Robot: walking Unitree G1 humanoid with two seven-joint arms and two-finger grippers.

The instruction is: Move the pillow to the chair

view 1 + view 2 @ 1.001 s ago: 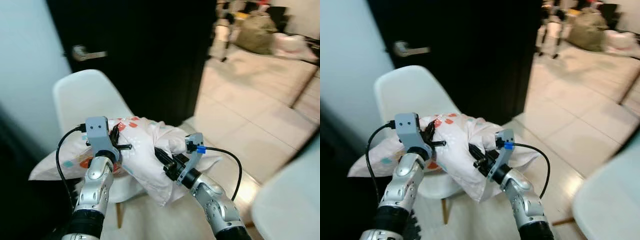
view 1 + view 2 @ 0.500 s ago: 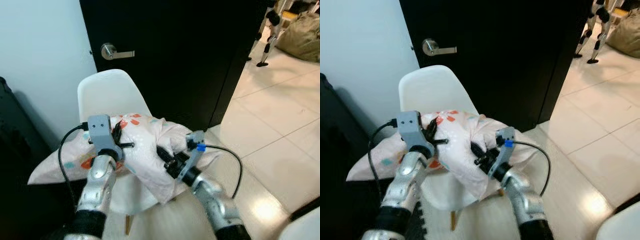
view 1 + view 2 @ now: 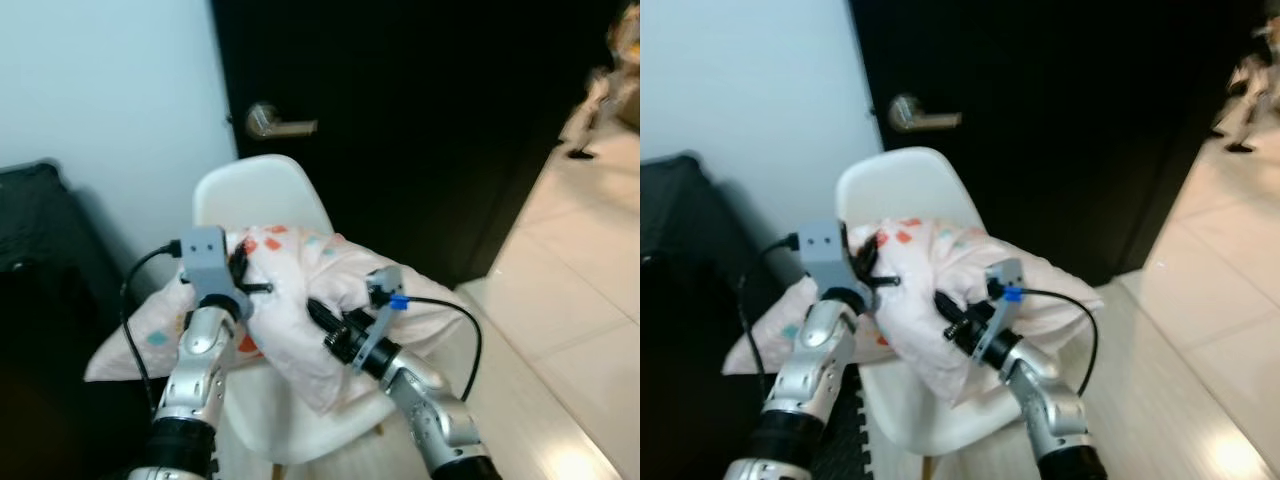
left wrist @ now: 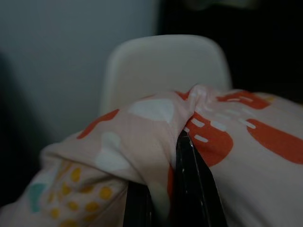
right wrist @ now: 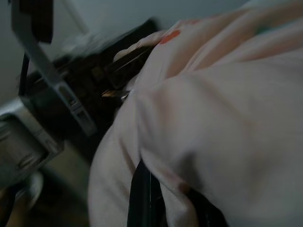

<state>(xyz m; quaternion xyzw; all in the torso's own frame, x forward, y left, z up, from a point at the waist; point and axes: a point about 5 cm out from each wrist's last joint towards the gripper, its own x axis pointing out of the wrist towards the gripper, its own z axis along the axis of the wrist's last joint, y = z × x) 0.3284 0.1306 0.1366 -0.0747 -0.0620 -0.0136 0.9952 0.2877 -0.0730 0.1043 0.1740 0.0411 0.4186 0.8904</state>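
White plastic forms the chair (image 3: 262,200), which stands against a pale wall (image 3: 100,90) beside a black door (image 3: 430,120) with a silver lever handle (image 3: 278,122). Pale glossy floor tiles (image 3: 585,330) spread away from the chair past the door, and a dark bulky object (image 3: 40,260) sits on the chair's other side.

The pillow (image 3: 300,290), pink with orange and teal patches, hangs above the chair seat, its long axis running across the chair from side to side. The left gripper (image 3: 236,272) pinches a fold near the chair back; the right gripper (image 3: 318,315) clamps the pillow's front edge.

The left wrist view shows cloth bunched between the fingers (image 4: 189,189), with the chair back behind. The right wrist view shows the left gripper's grey mount (image 5: 42,94) beyond the pillow.
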